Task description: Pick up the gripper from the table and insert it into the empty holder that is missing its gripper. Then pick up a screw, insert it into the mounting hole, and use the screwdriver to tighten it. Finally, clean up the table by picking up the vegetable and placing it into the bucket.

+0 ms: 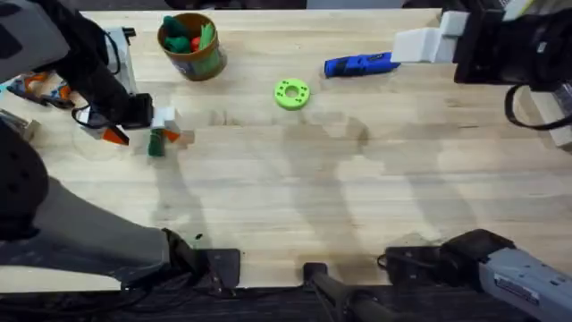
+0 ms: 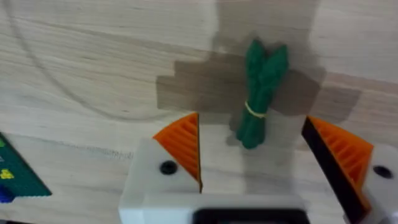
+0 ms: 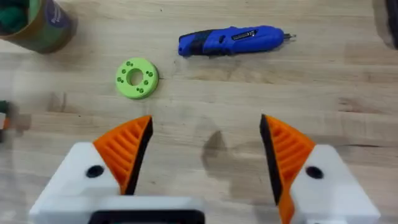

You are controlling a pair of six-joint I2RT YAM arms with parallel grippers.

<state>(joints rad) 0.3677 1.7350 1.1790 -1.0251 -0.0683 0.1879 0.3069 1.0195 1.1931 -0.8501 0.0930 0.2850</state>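
I see my left gripper (image 2: 252, 158) spread wide, its ribbed orange pads (image 2: 183, 146) flanking the knobbly dark green vegetable (image 2: 260, 93) lying on the pale wood-grain table (image 1: 357, 197). My right gripper (image 3: 205, 152) also gapes wide, well short of the smooth blue screwdriver (image 3: 231, 41) and lime ring (image 3: 137, 78). The round bucket (image 1: 192, 55) sits beyond.

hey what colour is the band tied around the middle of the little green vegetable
Yellow: a thin band around the dark green vegetable, clearest in the left wrist view.
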